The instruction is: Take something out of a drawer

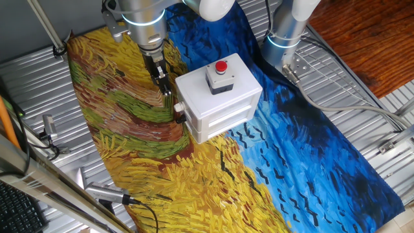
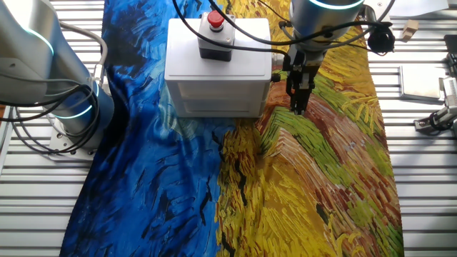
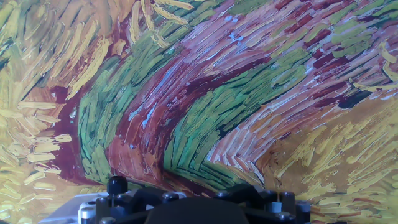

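Claw (image 1: 167, 90) beside white box's drawer (image 1: 182, 111), block unseen

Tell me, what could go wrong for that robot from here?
The pincer hangs beside the white box, level with the small knob of the closed drawer; it might miss or slip off. A pull could drag the whole box across the painted cloth. The red button could be bumped.

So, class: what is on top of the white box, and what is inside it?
On top of the white box stands a red button on its grey base. The drawer looks shut, so its contents cannot be seen.
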### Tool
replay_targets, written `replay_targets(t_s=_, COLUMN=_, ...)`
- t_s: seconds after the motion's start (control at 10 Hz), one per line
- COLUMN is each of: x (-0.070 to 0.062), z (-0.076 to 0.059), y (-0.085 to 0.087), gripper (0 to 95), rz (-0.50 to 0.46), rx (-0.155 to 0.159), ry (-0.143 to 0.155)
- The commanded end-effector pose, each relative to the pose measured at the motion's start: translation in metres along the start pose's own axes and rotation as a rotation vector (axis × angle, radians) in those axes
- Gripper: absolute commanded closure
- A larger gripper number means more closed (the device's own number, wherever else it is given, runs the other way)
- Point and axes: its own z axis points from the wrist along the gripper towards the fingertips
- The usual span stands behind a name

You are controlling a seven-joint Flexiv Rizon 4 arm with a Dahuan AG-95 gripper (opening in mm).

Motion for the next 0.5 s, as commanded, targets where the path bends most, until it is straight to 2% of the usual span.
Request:
replay_targets(t_s=0.1, x=0.0001, z=0.0, y=0.0001, gripper=95.0, rz=-0.016, rx=-0.036, ry=-0.014)
replay_targets(t_s=0.5, x=0.0002, z=-0.0001, y=0.0001, gripper=95.0, rz=-0.016, rx=-0.034, ry=-0.013)
